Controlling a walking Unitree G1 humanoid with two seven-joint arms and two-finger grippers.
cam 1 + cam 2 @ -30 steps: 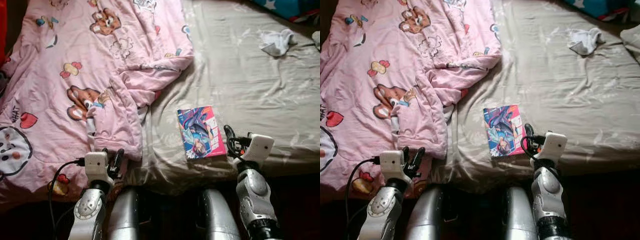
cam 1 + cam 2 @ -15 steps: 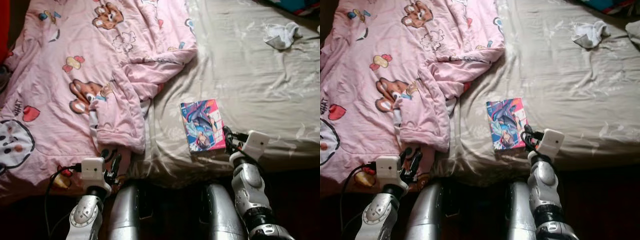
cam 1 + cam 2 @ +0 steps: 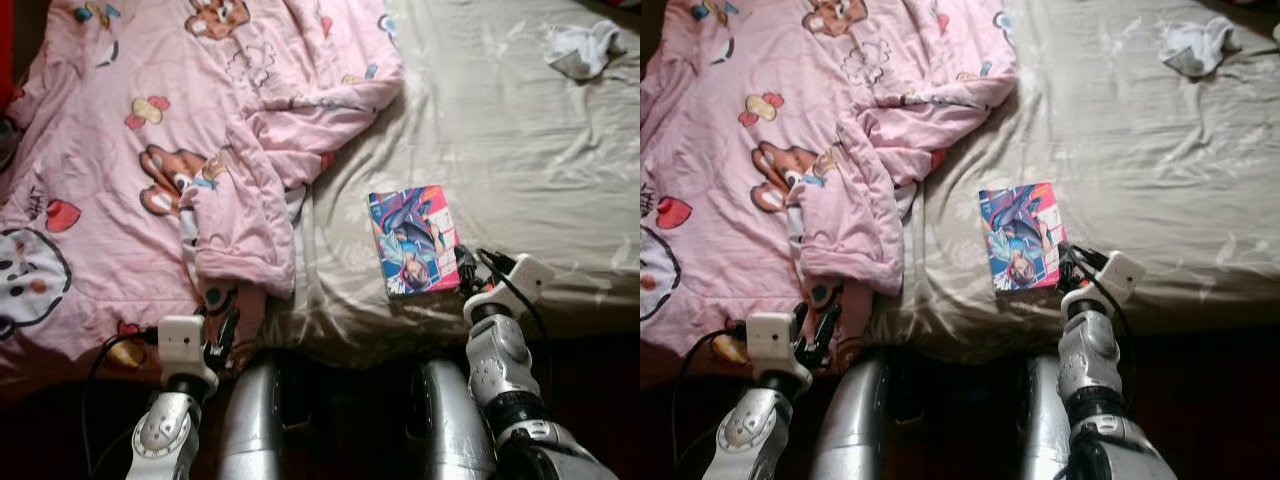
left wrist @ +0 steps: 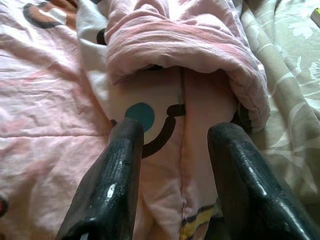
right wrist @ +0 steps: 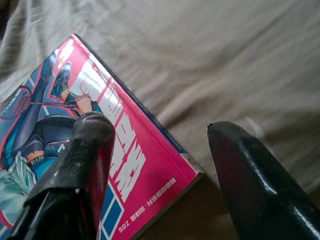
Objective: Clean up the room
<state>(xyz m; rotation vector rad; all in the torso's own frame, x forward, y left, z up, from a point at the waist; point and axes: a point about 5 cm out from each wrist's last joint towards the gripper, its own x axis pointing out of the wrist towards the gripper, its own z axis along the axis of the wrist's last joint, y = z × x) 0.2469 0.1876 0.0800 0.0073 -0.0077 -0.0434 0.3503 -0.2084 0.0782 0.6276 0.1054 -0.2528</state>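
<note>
A colourful comic book with a pink edge lies flat on the beige bed sheet near the bed's front edge. My right gripper is open at the book's near right corner, one finger over the cover, the other over bare sheet. From the head camera the right gripper sits just right of the book. A pink cartoon-print blanket covers the bed's left half. My left gripper is open just short of the blanket's folded hem, low at the bed's front edge.
A crumpled white and grey cloth lies on the sheet at the far right. The blanket's rumpled fold runs down the middle of the bed. Below the bed edge the floor is dark, with my silver legs in front.
The camera has tilted slightly down over the bed. My right gripper has reached the book's right corner. The left gripper has dropped lower, away from the blanket hem.
</note>
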